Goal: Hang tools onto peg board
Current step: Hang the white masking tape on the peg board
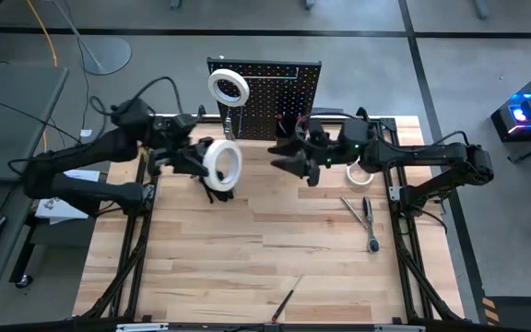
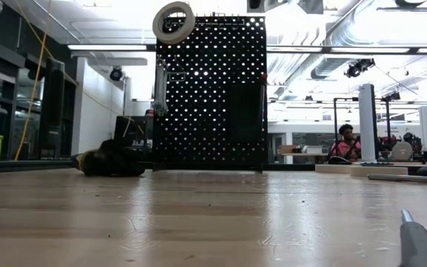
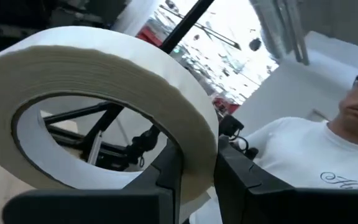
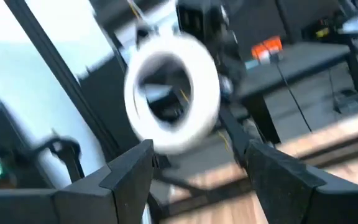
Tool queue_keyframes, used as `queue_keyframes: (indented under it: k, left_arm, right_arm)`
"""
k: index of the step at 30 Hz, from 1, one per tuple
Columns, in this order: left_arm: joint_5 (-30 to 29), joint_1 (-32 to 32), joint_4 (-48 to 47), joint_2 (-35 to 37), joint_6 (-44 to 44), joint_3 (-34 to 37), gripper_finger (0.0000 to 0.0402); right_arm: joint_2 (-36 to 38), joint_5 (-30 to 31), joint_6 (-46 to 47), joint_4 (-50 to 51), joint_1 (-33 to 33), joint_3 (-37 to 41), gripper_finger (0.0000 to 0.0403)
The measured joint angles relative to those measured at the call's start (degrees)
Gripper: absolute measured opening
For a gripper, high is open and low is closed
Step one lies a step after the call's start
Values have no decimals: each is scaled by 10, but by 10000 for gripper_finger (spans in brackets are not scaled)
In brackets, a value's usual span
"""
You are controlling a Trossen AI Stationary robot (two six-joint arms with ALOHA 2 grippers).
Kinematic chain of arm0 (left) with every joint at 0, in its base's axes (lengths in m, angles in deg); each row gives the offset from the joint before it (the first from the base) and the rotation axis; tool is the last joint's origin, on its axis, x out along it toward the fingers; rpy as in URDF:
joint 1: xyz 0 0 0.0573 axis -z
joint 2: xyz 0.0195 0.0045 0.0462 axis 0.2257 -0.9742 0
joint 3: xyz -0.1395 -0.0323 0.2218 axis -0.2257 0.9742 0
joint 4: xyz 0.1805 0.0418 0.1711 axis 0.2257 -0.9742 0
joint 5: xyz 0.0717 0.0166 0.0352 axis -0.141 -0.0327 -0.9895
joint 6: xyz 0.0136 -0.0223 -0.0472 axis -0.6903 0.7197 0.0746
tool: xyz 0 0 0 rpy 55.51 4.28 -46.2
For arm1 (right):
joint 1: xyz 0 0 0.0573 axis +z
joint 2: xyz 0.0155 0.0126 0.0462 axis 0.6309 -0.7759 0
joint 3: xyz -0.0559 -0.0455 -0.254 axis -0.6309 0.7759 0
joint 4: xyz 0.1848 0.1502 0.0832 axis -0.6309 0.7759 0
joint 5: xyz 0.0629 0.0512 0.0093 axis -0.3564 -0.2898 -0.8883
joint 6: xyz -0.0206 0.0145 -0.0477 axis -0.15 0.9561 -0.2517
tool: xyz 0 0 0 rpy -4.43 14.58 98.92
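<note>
Left wrist view: cursive script (unreadable) on a person's white shirt (image 3: pixel 303 155)

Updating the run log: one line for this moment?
left claw: shut on tape roll | right claw: open, empty | peg board: one roll hung

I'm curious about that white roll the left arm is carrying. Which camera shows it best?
The left wrist view: the tape roll fills it, pinched by the left hand. The high view shows it small; the right wrist view shows it blurred; the low view misses it.
</note>
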Motion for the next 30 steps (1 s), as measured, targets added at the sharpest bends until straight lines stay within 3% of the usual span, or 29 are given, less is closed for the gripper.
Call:
queue_keyframes:
  k: [5, 11, 14, 24, 30]
  left_arm:
    - [29, 6, 144, -74, 41, 0, 51]
    - [40, 7, 375, -147, 151, 0, 51]
    - [39, 7, 445, -168, 186, 0, 51]
    - [30, 10, 473, -213, 148, -49, 51]
    - [44, 5, 456, -223, 143, -59, 51]
  right_arm:
    - [0, -21, 81, -70, -13, 0, 245]
    - [0, -58, 130, -89, -28, 0, 245]
    - [-4, -63, 155, -109, -35, 0, 245]
    - [-71, -101, 283, -275, -41, 0, 245]
    - [-79, -102, 300, -359, -37, -4, 245]
